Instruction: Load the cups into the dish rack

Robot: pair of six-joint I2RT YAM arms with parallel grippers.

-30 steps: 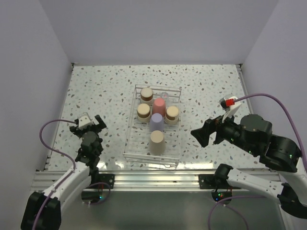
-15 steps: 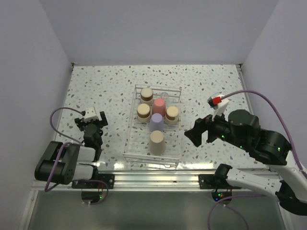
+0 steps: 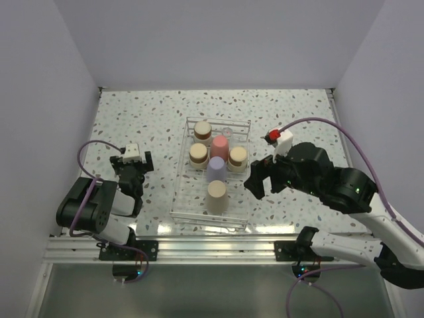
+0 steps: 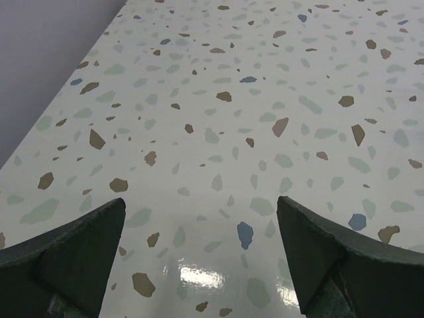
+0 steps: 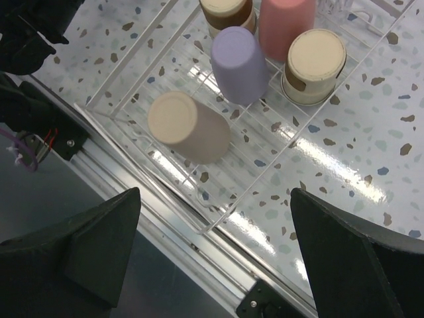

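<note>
The dish rack (image 3: 192, 202) lies in the middle of the speckled worktop (image 3: 132, 119), with its long sides running away from the arms, and every cup is inside it. At the far end the first brown-grey cup (image 3: 203, 130) stands on the left. The tiny clear cup (image 3: 228, 132) is beside it on the right, too small to see well. A little nearer comes a row of three: the second brown-grey cup (image 3: 198, 155) on the left, the coral-red cup (image 3: 220, 147) in the middle and the third brown-grey cup (image 3: 237, 158) on the right. The lavender cup (image 3: 216, 168) is just in front of the coral-red one, between the two brown-grey ones. The beige cup (image 3: 216, 196) stands alone, a bit nearer to the arms. The big cups are upside down, with their flat bottoms up. The right tool (image 3: 255, 180) hangs in the air just beside the right side of the rack, close to the beige cup. Its two fingers are spread wide and hold nothing. In its own camera the beige and lavender cups show down below, between the fingers. The left tool (image 4: 201, 205) is well apart from the rack, out on the left side, over bare worktop. Its fingers are spread wide too, and only the speckled top shows between them.
</note>
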